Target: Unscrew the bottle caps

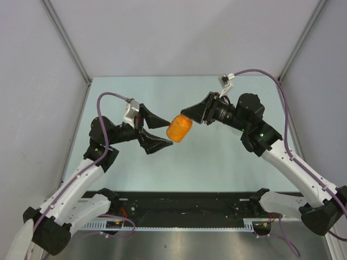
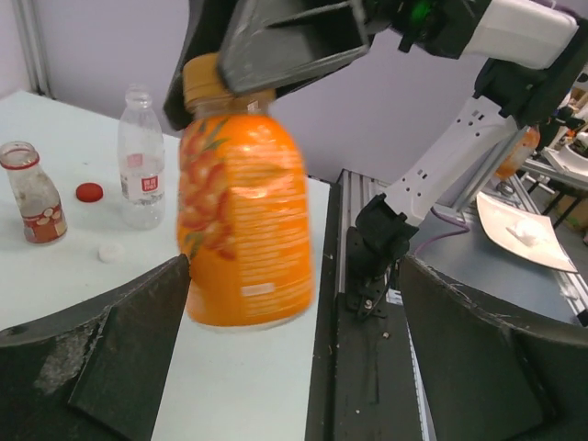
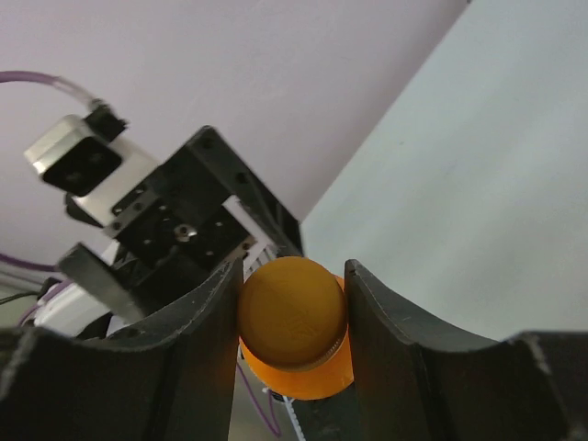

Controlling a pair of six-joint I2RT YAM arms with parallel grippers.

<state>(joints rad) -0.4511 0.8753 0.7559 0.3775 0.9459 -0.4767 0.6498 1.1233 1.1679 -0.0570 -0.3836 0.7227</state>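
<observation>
1. Your right gripper [image 3: 294, 292] is clamped on the orange cap [image 3: 292, 317] of the orange bottle [image 2: 243, 211].
2. Your left gripper [image 1: 167, 133] has its jaws spread wide. The bottle's base sits between them, close to one finger [image 2: 110, 367]; contact cannot be told.
3. On the table [image 2: 55, 294] stand a capless clear bottle [image 2: 141, 156] and a capless red-labelled bottle [image 2: 30, 193].
4. A red cap [image 2: 89, 192] and a white cap [image 2: 110, 252] lie loose between them.

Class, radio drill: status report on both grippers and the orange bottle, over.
Right gripper shut on orange cap, bottle held aloft. Left gripper open around bottle base. Nothing blocking.
</observation>
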